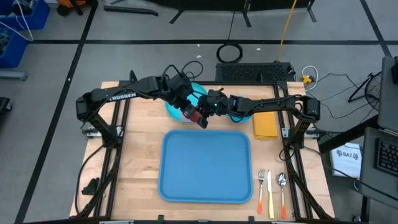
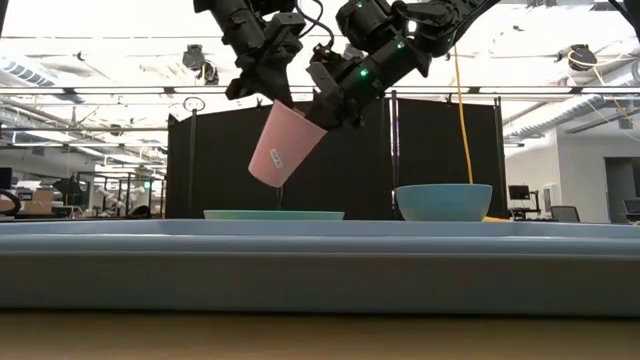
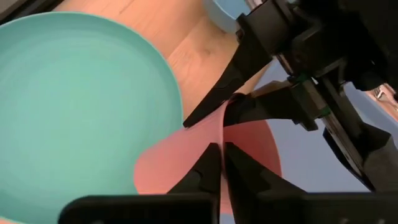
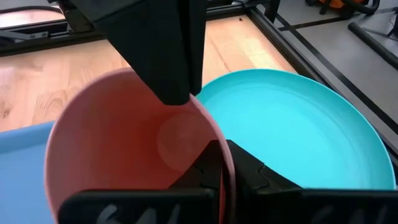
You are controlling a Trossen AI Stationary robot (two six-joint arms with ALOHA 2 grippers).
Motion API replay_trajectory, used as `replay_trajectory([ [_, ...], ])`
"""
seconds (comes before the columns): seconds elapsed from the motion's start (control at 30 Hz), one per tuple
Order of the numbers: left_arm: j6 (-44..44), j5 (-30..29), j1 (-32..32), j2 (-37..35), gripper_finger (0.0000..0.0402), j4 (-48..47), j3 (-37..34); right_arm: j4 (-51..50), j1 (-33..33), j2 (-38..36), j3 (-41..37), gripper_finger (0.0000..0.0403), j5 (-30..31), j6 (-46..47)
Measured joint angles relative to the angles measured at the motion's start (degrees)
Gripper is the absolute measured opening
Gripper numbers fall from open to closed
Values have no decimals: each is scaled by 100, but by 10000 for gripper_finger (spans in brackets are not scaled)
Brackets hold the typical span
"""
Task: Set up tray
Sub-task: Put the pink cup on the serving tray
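Observation:
A pink cup [image 2: 285,148] hangs tilted in the air over the far edge of the blue tray [image 1: 205,167], its mouth up and toward the table's right. Both grippers are shut on its rim. My left gripper [image 3: 222,149] reaches in from the far left. My right gripper [image 4: 227,150] comes from the right. A turquoise plate [image 1: 176,107] lies on the table behind the tray, partly hidden under the arms. A blue bowl [image 2: 444,201] stands to the right of the plate. My left gripper pinches the cup's rim [image 3: 224,127] between its two fingers, one finger inside the cup and one outside. It comes slanting down from the far left. The cup hangs tilted, clear of table and tray. My right gripper pinches the rim [image 4: 227,163] close beside my left gripper, one finger inside the mouth and one on the outer wall. Its fingers come nearly level from the table's right. The cup's base [image 2: 263,176] points down and left below them.
A yellow napkin [image 1: 265,125] lies right of the bowl. A fork, a knife and a spoon [image 1: 271,190] lie on the wood right of the tray. The tray's near rim [image 2: 320,270] fills the low view's foreground.

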Motion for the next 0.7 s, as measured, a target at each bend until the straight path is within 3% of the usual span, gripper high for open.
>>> replay_trajectory([
  [0.4, 65, 66, -51, 0, 2, -250, 0, 0, 8, 1, 0, 0, -45, -52],
  [0.7, -128, 705, -74, -4, 43, -179, -2, -123, 145, -105, 90, 0, 114, -347],
])
